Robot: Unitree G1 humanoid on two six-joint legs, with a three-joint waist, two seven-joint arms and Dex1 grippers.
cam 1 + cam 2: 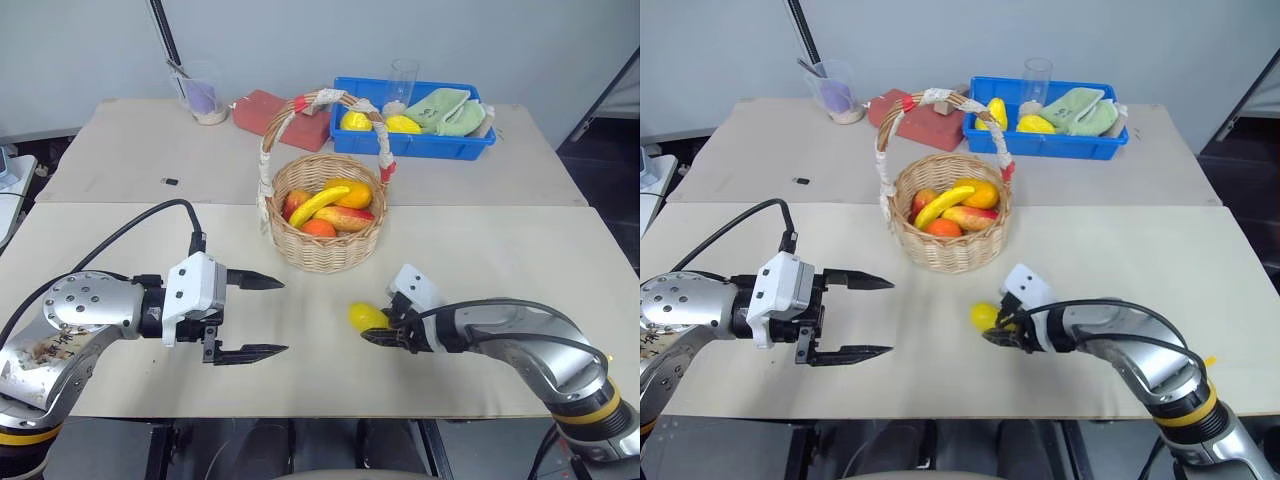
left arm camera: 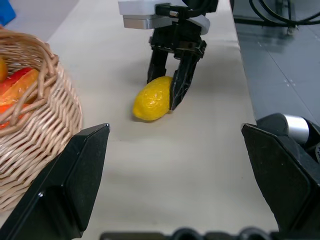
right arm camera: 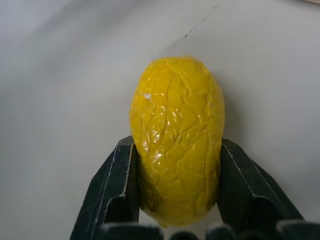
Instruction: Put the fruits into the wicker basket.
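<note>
Lemon [image 3: 176, 140]: one, small, oval, bright yellow, with a glossy, crackled skin. It lies on the bench [image 1: 120, 240], near and right of the basket, a little apart from it. Judged light and stiff, a rigid shell; the shine suggests it could slip if pinched near an end. Best taken across the narrow middle, which is where the fingers sit.

Right hand [image 1: 385, 335]: clenched on the lemon, one black finger [image 3: 112, 190] pressed to each long side, the fruit resting on the bench.

Left hand [image 1: 265, 317]: released, fingers spread wide, holding nothing, hovering over the bench to the near left of the basket.

Wicker basket [image 1: 325, 250]: one, round, tan, with a tall arched handle [image 1: 270, 135] wrapped in white and red tape, standing mid-bench. It holds one banana [image 1: 318, 203], one orange [image 1: 319, 228], and other red and orange fruit whose number cannot be settled, roughly three. The orange seems already delivered; the lemon remains.

Blue bin [image 1: 440, 146]: one, far right, holding two yellow fruits [image 1: 356, 121], a green cloth [image 1: 447, 110] and a clear glass [image 1: 402, 80].

Also at the far edge: one red block [image 1: 285, 118] and one clear cup [image 1: 203, 95] with a purple item inside.
</note>
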